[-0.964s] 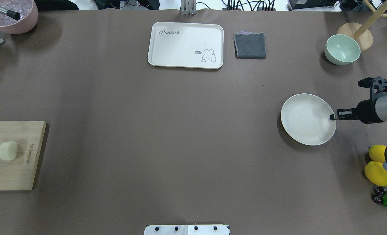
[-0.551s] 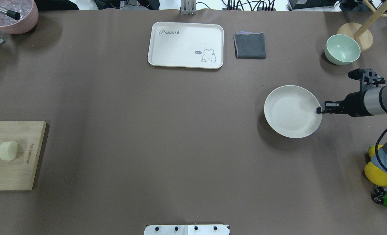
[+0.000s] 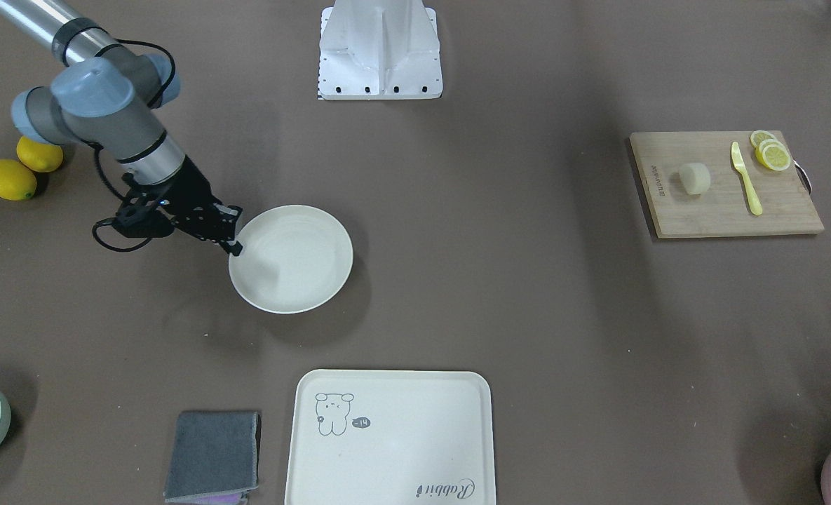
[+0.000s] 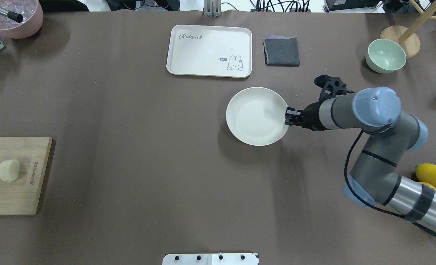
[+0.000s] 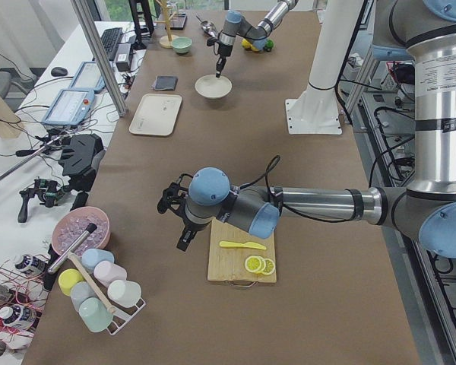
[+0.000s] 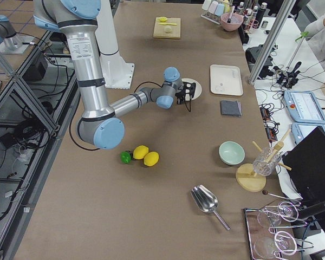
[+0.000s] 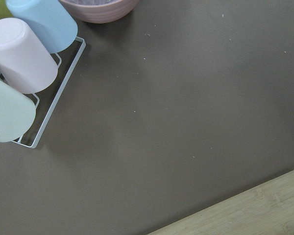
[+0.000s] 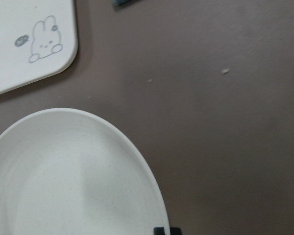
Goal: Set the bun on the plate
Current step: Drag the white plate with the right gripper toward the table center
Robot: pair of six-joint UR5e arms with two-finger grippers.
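Going by the overhead view for the clock stuff. Got the right claw (image 4: pixel 288 116) pinched narrow on the rim of the plate (image 4: pixel 252 114), biting it at the plate's 3 o'clock edge. As for the plate: parked just off the middle of the tabletop (image 4: pixel 129 110) toward 2 o'clock, with a soft shadow spilling out below it around 6 o'clock. Can't say for sure whether lifted or resting flat.

Way over at the tabletop's 9 o'clock edge, found the bun (image 4: pixel 9 170) lying on a wooden cutting board (image 4: pixel 26 198), well apart from the plate. Same board in the front-facing view: a yellow knife (image 3: pixel 745 179) and some lemon slices (image 3: pixel 771 153), off at the bun's 3 o'clock in that view.

Spotted the left claw (image 5: pixel 184 242) only from the side camera, hanging near that board's edge, so can't tell if wide or narrow.

Around the plate: cream tray (image 4: pixel 173 51) near at 11 o'clock, folded grey cloth (image 4: pixel 282 51) at 1 o'clock, pale green bowl (image 4: pixel 372 62) further out at 2 o'clock, lemon (image 4: pixel 432 176) at 4 o'clock.
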